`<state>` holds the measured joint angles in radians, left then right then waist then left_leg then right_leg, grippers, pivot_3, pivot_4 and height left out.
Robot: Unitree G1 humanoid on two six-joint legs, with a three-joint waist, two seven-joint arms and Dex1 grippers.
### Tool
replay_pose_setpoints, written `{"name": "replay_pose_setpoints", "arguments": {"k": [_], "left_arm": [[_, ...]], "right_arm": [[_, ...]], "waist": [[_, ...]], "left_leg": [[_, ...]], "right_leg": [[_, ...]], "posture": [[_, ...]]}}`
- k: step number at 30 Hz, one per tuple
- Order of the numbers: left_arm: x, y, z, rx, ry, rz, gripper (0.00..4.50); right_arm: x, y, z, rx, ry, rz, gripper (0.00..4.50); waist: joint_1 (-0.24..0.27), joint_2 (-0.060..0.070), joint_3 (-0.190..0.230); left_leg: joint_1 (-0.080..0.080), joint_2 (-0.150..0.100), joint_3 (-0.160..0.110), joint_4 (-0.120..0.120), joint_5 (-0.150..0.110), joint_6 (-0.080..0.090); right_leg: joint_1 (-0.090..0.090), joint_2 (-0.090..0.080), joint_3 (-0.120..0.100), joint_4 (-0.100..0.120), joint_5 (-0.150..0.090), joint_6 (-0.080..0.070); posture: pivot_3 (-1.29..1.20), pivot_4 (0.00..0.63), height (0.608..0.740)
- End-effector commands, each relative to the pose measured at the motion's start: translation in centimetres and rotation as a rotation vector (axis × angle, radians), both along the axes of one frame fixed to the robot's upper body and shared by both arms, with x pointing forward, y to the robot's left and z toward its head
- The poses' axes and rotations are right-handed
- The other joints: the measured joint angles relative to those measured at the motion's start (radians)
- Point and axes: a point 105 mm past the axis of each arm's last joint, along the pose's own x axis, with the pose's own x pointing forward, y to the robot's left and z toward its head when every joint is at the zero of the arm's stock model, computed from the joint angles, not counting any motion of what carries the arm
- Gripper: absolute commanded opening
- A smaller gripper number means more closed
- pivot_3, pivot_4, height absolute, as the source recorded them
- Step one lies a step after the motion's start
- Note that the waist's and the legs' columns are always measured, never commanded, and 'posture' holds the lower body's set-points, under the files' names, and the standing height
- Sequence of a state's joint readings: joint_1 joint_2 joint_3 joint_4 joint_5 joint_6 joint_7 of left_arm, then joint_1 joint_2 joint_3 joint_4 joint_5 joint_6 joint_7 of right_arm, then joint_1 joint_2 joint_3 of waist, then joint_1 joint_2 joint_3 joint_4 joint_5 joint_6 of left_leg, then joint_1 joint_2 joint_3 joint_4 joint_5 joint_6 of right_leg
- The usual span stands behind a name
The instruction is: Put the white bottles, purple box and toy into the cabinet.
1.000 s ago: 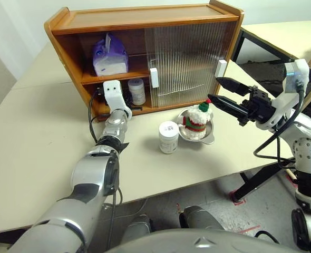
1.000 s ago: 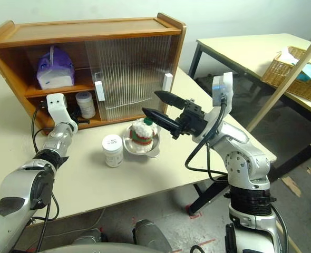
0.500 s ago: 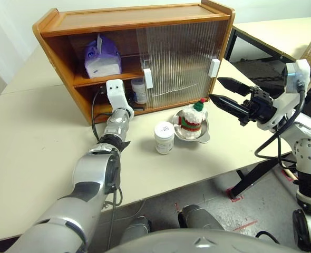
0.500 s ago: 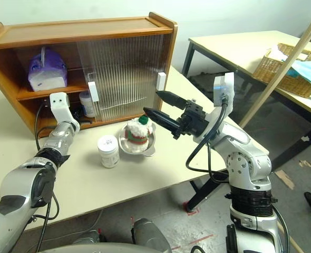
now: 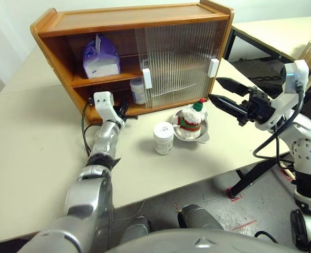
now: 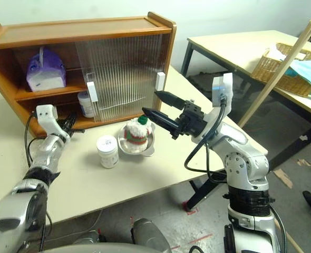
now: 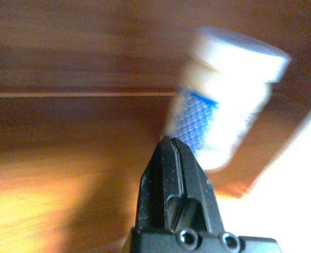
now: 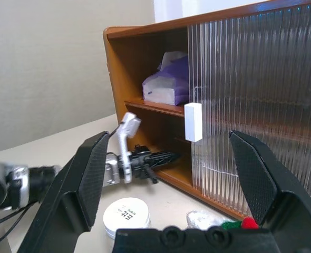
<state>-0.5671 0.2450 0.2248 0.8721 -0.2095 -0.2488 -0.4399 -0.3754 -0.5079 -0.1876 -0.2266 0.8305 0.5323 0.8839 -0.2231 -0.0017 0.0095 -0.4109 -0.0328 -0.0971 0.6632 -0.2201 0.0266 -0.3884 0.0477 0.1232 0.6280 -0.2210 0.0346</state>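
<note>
Left eye view: the cabinet [image 5: 92, 23] stands at twelve o'clock on the counter [image 5: 34, 142], its left side open and both ribbed doors [image 5: 179, 60] slid to the right.
Just changed: the left tool [image 5: 125, 110], still reaching into the lower shelf, has turned a little; its fingers are pressed together with nothing in them.
First white bottle [image 5: 137, 90]: left standing on the lower shelf, beside the door's edge.
Meaning: one bottle looks delivered, so I'd judge the left arm free for another fetch.
Purple box [image 5: 100, 55]: already on the upper shelf, at eleven o'clock.
Second white bottle [image 5: 163, 138]: upright on the counter, near the centre, in front of the cabinet.
Toy [image 5: 191, 117]: sitting in a steel bowl [image 5: 204, 136], just at three o'clock of that bottle.
Right tool [image 5: 223, 90]: fingers spread wide, empty, hanging unmoved at three o'clock of the toy, above the counter.
Remaining: second bottle and toy, by my reckoning.
</note>
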Motion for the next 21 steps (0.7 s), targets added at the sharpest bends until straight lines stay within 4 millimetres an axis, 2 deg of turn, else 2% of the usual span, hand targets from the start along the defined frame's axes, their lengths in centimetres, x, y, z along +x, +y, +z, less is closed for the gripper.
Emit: {"name": "replay_pose_setpoints", "arguments": {"k": [1, 4, 8, 12, 14, 15, 21], "left_arm": [[-2.3, -0.6, 1.7, -0.016, -0.057, -0.205, 0.58], [-4.5, -0.5, 2.0, -0.015, -0.046, -0.35, 1.63], [-7.0, -0.9, 1.5, 0.074, -0.024, -0.53, 3.06], [-9.4, -2.2, 0.5, 0.144, 0.013, -0.728, 4.41], [-10.2, -3.0, 0.1, 0.172, 0.026, -0.816, 4.46], [-10.5, -3.4, 0.1, 0.168, 0.03, -0.842, 4.46], [-10.6, -5.2, 0.2, 0.193, 0.015, -0.937, 4.46]], "right_arm": [[0.0, 0.3, 0.1, 0.007, -0.002, 0.024, 4.5], [0.1, 0.4, 0.0, 0.008, -0.001, 0.034, 4.5], [0.3, 0.6, 0.0, 0.009, -0.003, 0.044, 4.5], [0.4, 0.6, 0.1, 0.009, -0.005, 0.049, 4.5], [0.4, 0.6, 0.1, 0.008, -0.006, 0.051, 4.5], [0.4, 0.6, 0.1, 0.007, -0.006, 0.051, 4.5], [0.3, 0.6, 0.2, 0.006, -0.009, 0.052, 4.5]], "waist": [[0.003, 0.0, 0.0], [0.012, -0.001, 0.0], [0.036, 0.002, -0.002], [0.059, 0.002, -0.002], [0.068, 0.003, -0.002], [0.071, 0.002, -0.002], [0.076, 0.003, -0.003]], "left_leg": [[-0.001, 0.0, 0.0, 0.0, 0.0, -0.001], [-0.001, 0.002, -0.003, 0.0, -0.008, -0.013], [-0.002, 0.009, -0.008, -0.001, -0.008, -0.013], [-0.003, 0.01, -0.009, -0.002, -0.008, -0.015], [-0.007, 0.011, -0.009, -0.002, -0.009, -0.015], [-0.008, 0.011, -0.009, -0.002, -0.009, -0.015], [-0.009, 0.012, -0.009, -0.005, -0.009, -0.015]], "right_leg": [[-0.001, 0.0, 0.0, 0.0, 0.0, 0.0], [-0.003, 0.001, 0.0, 0.002, 0.0, -0.003], [-0.006, -0.004, 0.004, 0.004, -0.001, -0.009], [-0.014, -0.01, 0.003, 0.004, 0.001, -0.013], [-0.018, -0.01, 0.002, 0.004, 0.004, -0.018], [-0.019, -0.01, 0.002, 0.004, 0.008, -0.026], [-0.019, -0.01, 0.002, 0.004, 0.009, -0.027]], "posture": [[-0.21, 0.0, 0.74], [-0.19, 0.0, 0.74], [-0.19, 0.0, 0.74], [-0.18, 0.0, 0.74], [-0.18, 0.0, 0.74], [-0.18, 0.0, 0.74], [-0.19, 0.0, 0.74]]}}
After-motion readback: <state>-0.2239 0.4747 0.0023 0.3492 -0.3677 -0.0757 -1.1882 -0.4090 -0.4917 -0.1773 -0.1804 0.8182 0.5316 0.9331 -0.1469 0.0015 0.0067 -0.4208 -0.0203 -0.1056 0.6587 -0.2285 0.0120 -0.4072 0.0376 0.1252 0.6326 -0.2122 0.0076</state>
